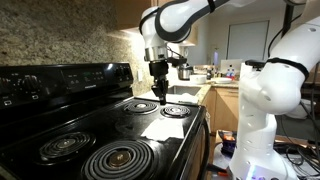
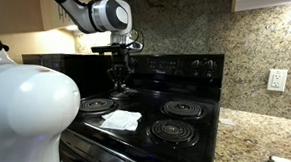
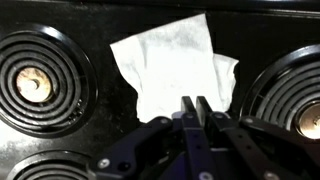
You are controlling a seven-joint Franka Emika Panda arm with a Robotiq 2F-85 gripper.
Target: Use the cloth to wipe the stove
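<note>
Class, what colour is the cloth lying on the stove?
The cloth is white, on the black stove; wrist view shows it best.

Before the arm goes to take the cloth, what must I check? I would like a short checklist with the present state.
1. The cloth lies on the stove, between the burners: ok.
2. The pincer is open for the grasp: not ok, it is shut and holds nothing.
3. The pincer is above the cloth: ok, roughly.
4. The pincer hangs off the stove top: ok.
5. The burners are cold: cannot tell.
</note>
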